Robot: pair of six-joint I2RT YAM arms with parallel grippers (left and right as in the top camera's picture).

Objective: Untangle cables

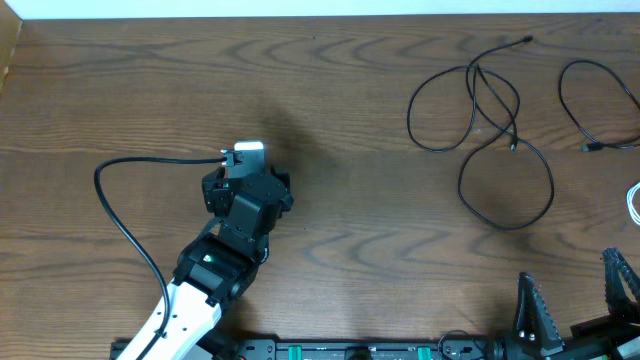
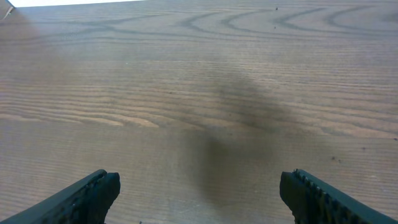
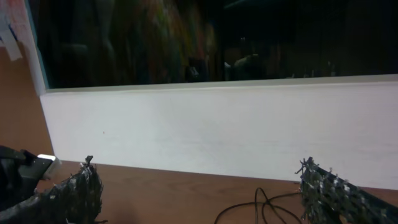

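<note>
Black cables lie in crossing loops at the table's upper right, with one plug end toward the back. A separate black cable curves at the far right, and a white cable peeks in at the right edge. My left gripper hovers open over bare wood at centre-left, far from the cables. At the bottom right my right gripper is open and empty. In the right wrist view, cable loops lie low between its fingertips, further out on the table.
A thick black cord from the left arm arcs over the table at the left. A white wall runs along the table's far edge. Arm bases sit along the near edge.
</note>
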